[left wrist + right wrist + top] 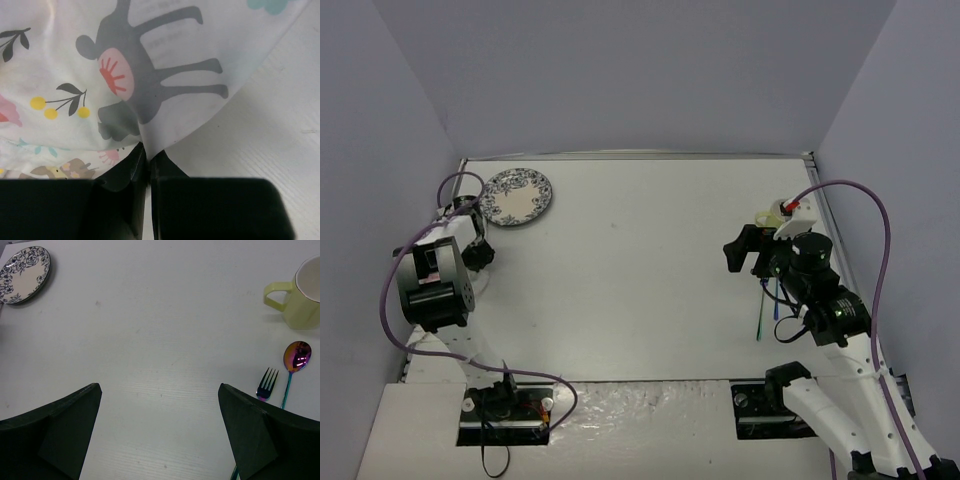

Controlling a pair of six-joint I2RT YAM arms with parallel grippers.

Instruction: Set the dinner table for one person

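Observation:
In the left wrist view my left gripper [148, 152] is shut on the edge of a pastel cloth placemat [100, 75] printed with animals and leaves; the cloth rises in a fold from the jaws over the white dinner table [280, 125]. From above, the left gripper [477, 256] sits at the table's left edge and the placemat is hidden. My right gripper [159, 395] hangs open over bare table [630, 280] on the right [740, 250], with nothing between its fingers.
A blue-patterned plate [518, 196] [24, 274] lies at the far left corner. A pale yellow mug [300, 295] [772, 213] stands at the far right. An iridescent fork [267, 385] and spoon [296, 357] lie beside the right gripper.

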